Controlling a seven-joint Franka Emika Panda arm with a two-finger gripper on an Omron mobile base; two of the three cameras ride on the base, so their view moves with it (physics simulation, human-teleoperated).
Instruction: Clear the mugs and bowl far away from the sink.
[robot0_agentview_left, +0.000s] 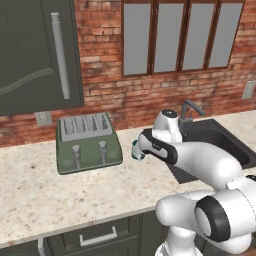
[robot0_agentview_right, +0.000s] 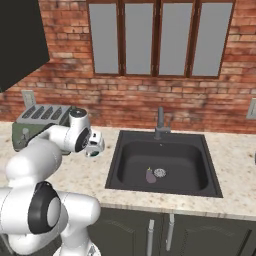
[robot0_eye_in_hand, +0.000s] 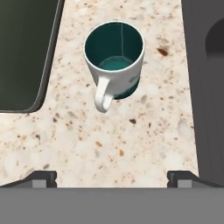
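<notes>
A white mug with a teal lining stands upright on the speckled counter, its handle turned toward my gripper. It sits between the green toaster and the sink's dark rim. My gripper hangs above it, pointing down, open wide with nothing between its fingertips. From the left base view the mug peeks out beside my hand, just left of the sink. The bowl is out of view.
The green toaster stands on the counter left of the mug. The tall grey tap rises behind the dark basin, where a small purple object lies by the drain. A brick wall and a window close the back.
</notes>
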